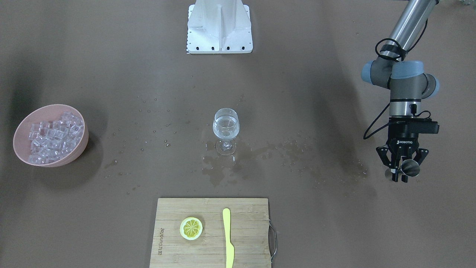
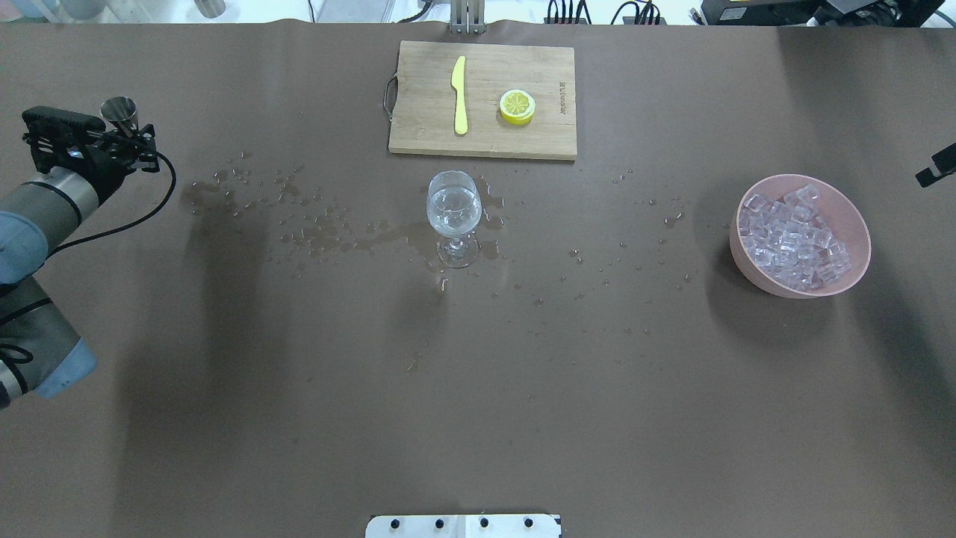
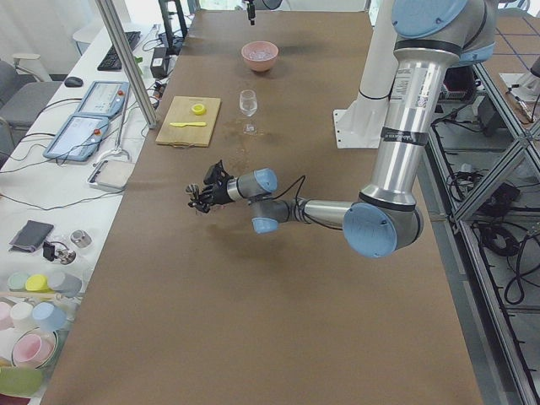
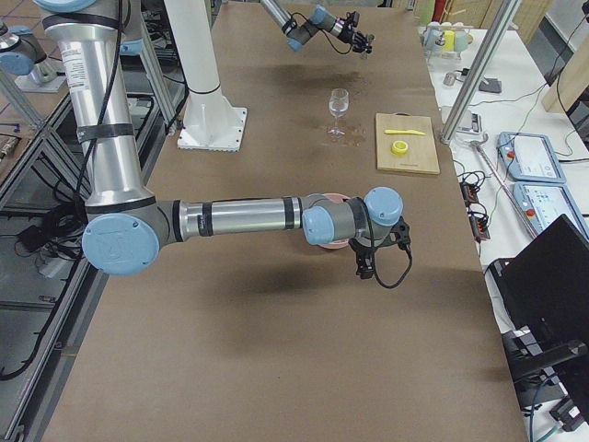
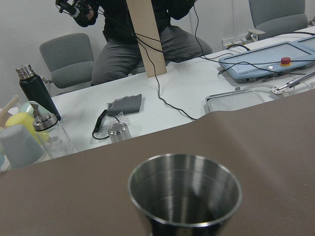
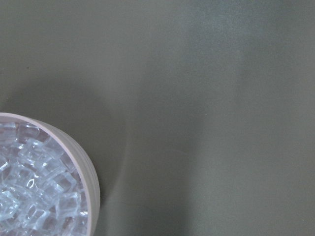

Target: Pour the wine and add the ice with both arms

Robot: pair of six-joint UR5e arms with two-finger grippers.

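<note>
My left gripper (image 1: 401, 172) is shut on a small steel jigger cup (image 1: 411, 167) and holds it just above the table at its left end; it also shows in the overhead view (image 2: 119, 112). In the left wrist view the cup (image 5: 185, 191) is upright and I see no liquid in it. A stemmed glass (image 1: 225, 128) with clear wine stands mid-table. A pink bowl (image 1: 84, 143) full of ice cubes (image 1: 52, 136) stands at the right end. My right gripper (image 2: 936, 167) hovers just beyond the bowl (image 2: 747, 267); I cannot tell whether it is open or shut.
A wooden cutting board (image 1: 174, 245) with a lemon slice (image 1: 191, 228) and a yellow knife (image 1: 228, 238) lies at the operators' edge. Spilled drops and a wet patch (image 1: 223, 167) spread around the glass. The white robot base (image 1: 219, 28) stands behind.
</note>
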